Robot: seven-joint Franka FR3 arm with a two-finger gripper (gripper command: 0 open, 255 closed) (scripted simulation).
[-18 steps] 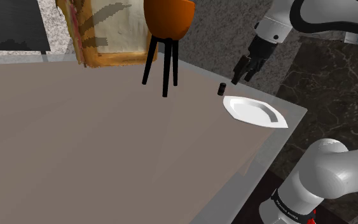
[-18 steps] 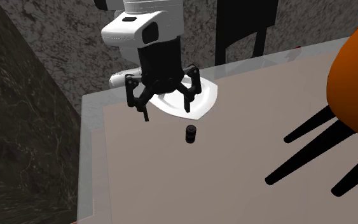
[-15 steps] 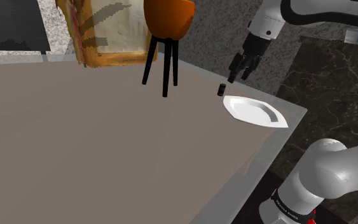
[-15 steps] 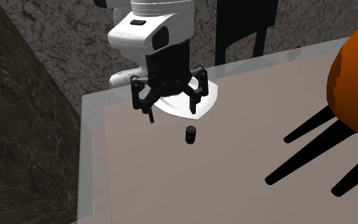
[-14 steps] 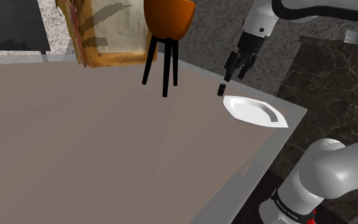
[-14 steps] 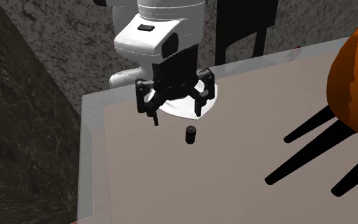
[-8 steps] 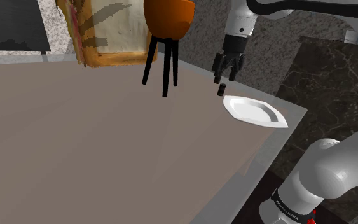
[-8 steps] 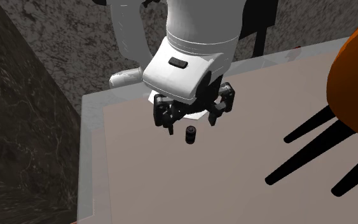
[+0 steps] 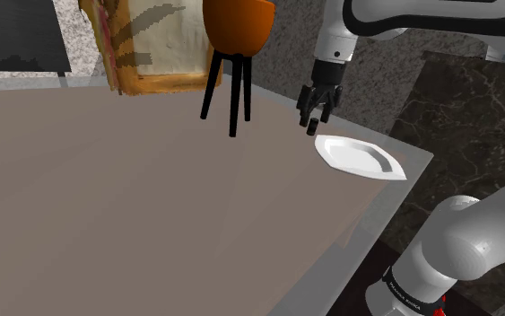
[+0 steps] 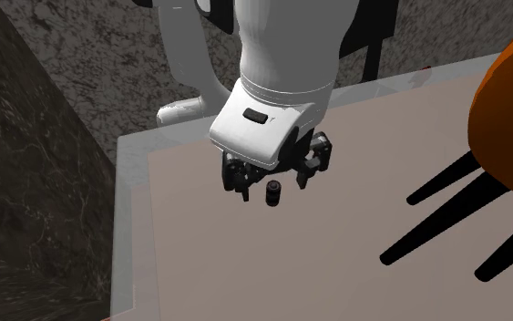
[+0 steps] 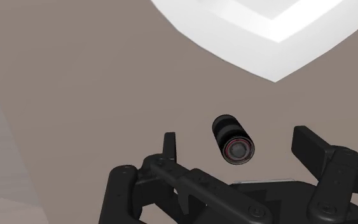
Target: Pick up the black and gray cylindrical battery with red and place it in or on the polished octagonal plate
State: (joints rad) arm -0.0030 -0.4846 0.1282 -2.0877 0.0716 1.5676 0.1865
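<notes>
A small black battery point(image 11: 233, 140) with a grey cap and a thin red ring stands upright on the brown table, a short way from the white octagonal plate point(image 11: 260, 25). My gripper point(image 11: 238, 147) hangs open just above it. One finger sits on each side of the battery and neither touches it. The shoulder view has the gripper point(image 9: 312, 118) right over the battery point(image 9: 312, 129), with the plate point(image 9: 360, 155) beside them near the table corner. In the second exterior view the battery point(image 10: 273, 193) shows just below the hand point(image 10: 273, 184), which covers most of the plate.
An orange chair point(image 9: 237, 25) with black legs point(image 9: 233, 94) stands on the table to the left of the battery in the shoulder view; its legs point(image 10: 446, 214) also cross the second exterior view's right. A framed picture point(image 9: 143, 45) leans at the back. The table edge point(image 9: 403, 184) runs close past the plate.
The arm has swung from above the plate toward the shoulder view's left and come down, so the open gripper now sits over the battery. The battery and plate have not moved.
</notes>
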